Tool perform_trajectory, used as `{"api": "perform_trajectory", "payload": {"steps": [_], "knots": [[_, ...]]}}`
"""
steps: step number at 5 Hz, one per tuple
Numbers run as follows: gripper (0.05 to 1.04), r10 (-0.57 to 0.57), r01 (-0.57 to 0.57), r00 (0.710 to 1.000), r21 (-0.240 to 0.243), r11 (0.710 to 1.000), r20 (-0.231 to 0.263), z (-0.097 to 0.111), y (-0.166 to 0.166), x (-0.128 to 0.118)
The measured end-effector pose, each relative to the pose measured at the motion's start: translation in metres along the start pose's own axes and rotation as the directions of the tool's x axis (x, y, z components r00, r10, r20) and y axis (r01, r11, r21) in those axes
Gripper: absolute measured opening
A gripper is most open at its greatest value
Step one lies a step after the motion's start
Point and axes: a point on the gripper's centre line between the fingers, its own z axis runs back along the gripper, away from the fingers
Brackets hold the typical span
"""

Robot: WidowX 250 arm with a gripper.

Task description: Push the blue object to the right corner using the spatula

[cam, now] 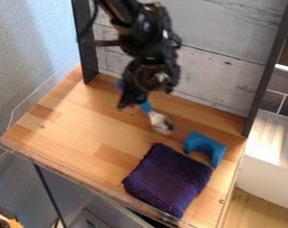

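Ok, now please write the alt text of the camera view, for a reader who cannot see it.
A black robot gripper holds a blue-handled spatula over a wooden table, its pale head near a blue arch-shaped object. A purple cloth lies beside that object.

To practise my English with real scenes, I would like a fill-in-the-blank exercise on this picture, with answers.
The gripper holds the spatula by its ____ handle. The knitted-looking cloth has the colour ____. The block is curved like an ____. The table has a top of light-coloured ____.
Missing words: blue; purple; arch; wood.
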Motion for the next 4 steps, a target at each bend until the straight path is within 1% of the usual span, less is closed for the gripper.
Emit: {"api": "perform_trajectory", "payload": {"steps": [1, 2, 3, 4], "knots": [[0.409, 0.055, -0.054, 0.998, 0.024, 0.998, -0.033, -0.011, 0.005, 0.017], [0.409, 0.099, -0.092, 0.991, 0.073, 0.993, -0.091, -0.025, 0.013, 0.026], [0.409, 0.13, -0.093, 0.975, 0.2, 0.975, -0.182, -0.044, 0.021, 0.025], [0.409, 0.171, -0.104, 0.949, 0.247, 0.963, -0.264, -0.056, 0.029, 0.019]]}}
